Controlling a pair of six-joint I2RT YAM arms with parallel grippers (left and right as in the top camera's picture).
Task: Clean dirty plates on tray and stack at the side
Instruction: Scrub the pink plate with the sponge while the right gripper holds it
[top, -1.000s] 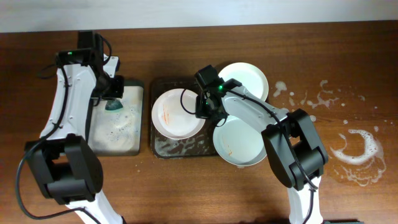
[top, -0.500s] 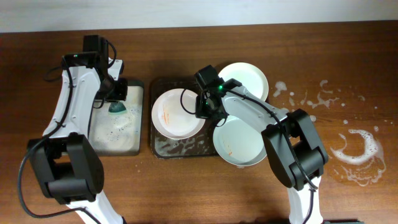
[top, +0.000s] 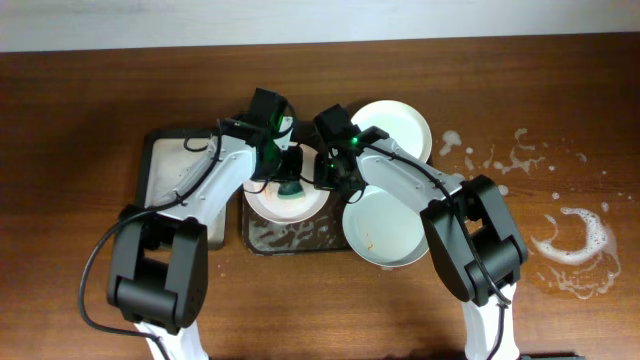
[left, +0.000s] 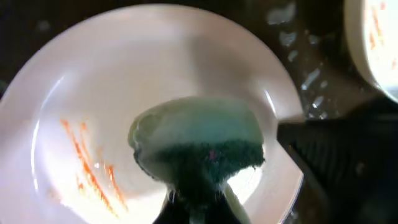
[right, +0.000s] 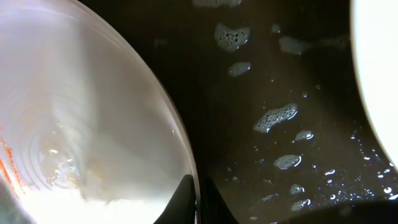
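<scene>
While the left gripper is pinching a green sponge and holding it over the middle of the white plate, the right gripper is clamping the right rim of this same plate, with one finger on each side of the edge. This plate is lying in the left part of the tray, and orange streaks are showing on it, left of the sponge. A second white plate is resting at the far right, by the tray's corner. The pale green plate is lying at the near right, overlapping the tray's right edge. Patches of foam are spotting the tray floor. A smaller tray is standing to the left.
</scene>
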